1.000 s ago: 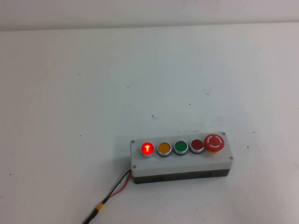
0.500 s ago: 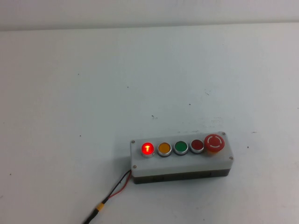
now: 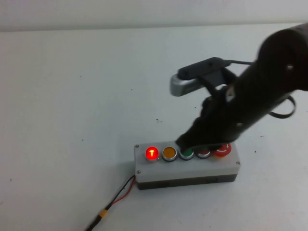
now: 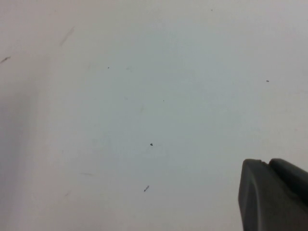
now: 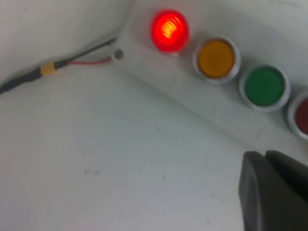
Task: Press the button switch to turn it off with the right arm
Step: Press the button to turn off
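Button switch [image 3: 152,153]: lit red, lower centre of the high view, leftmost on the white-and-grey box [image 3: 186,167], unpressed. Right gripper [image 3: 185,143]: fingers together for poking, tip above green button [image 3: 186,154], short of target. Left gripper [image 4: 274,197]: off the high view, over bare table [image 4: 144,96]; finger state indeterminable.

The right arm [image 3: 250,101] is blurring with motion in the high view, and its right gripper [image 3: 185,143] is smearing into a dark shape, so its fingers cannot be made out. It is covering the tops of the dark red button [image 3: 203,153] and the mushroom button [image 3: 222,151]. In the right wrist view, the dark red button [image 5: 301,115] is running off at 3 o'clock. The left gripper [image 4: 273,195] is showing only a dark corner at 5 o'clock.
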